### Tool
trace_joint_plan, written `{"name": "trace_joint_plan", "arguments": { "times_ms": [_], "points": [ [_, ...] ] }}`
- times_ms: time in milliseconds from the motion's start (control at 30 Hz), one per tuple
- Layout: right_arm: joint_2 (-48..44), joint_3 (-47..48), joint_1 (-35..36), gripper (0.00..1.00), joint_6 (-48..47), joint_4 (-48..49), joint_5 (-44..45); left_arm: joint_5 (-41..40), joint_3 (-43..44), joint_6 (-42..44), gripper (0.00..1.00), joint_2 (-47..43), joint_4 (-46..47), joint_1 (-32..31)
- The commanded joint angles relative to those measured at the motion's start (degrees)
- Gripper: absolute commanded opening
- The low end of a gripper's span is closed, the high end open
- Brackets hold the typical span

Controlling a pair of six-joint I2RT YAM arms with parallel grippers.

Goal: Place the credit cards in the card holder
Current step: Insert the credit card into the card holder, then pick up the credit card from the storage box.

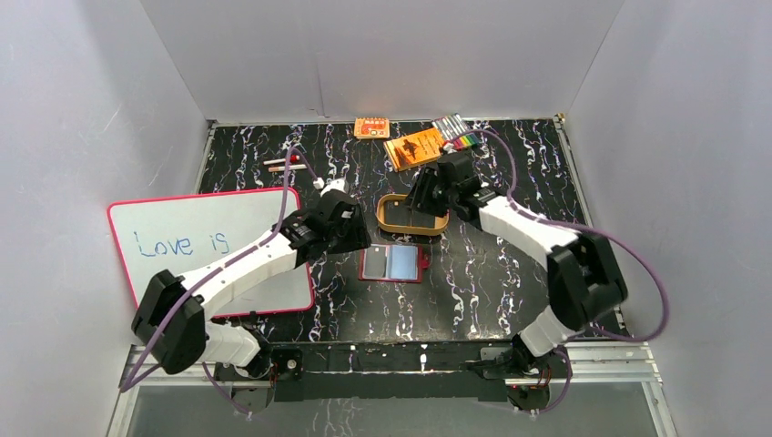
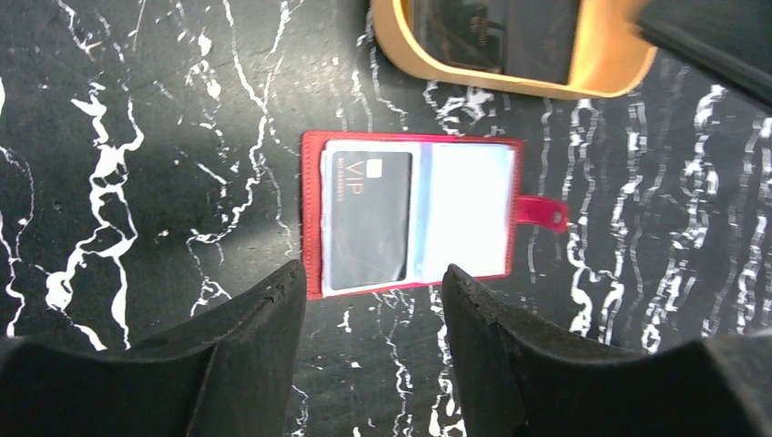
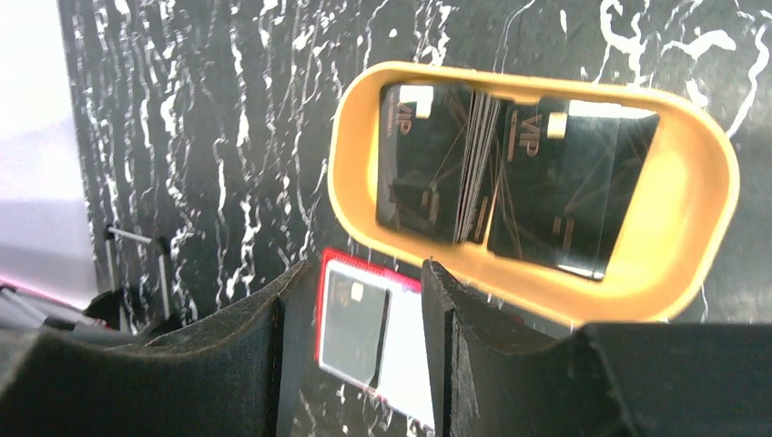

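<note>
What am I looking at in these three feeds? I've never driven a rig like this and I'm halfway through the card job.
The overhead view shows two white robot arms bolted at the near edge of the table. The other two views come from a camera on each wrist; the dark wedges at the bottom are that arm's own fingers. The left gripper hangs open over the red card holder, which lies unfolded with one credit card already in a sleeve. The right gripper, also open, hangs over the tan tray holding more credit cards. Neither gripper holds anything. A whiteboard and orange packets also lie on the table.
</note>
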Motion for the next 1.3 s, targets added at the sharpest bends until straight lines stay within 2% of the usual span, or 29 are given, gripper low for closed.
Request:
{"name": "trace_joint_plan", "arguments": {
  "times_ms": [0, 133, 433, 767, 1267],
  "points": [
    [8.4, 4.17, -1.86, 0.55, -0.79, 5.11, -1.5, 2.52, -0.25, 1.66, 0.55, -3.54, 2.29, -0.17],
    [12.29, 5.26, -2.7, 0.57, -1.19, 9.03, -2.49, 4.31, -1.91, 1.76, 0.56, -4.29, 3.33, -0.15],
    [17.13, 6.25, -3.77, 0.58, -1.67, 10.38, -4.09, 4.87, -2.81, 2.1, 0.56, -3.8, 4.77, -0.15],
    [20.71, 8.25, -3.98, 0.54, -1.89, 10.37, -5.52, 4.85, -3.31, 1.85, 0.55, -2.7, 4.84, -0.12],
    [22.96, 9.7, -4.05, 0.33, -2.87, 7.66, -5.41, 4.04, -3.4, 1.68, 0.54, -1.93, 4.51, -0.13]
  ]
}}
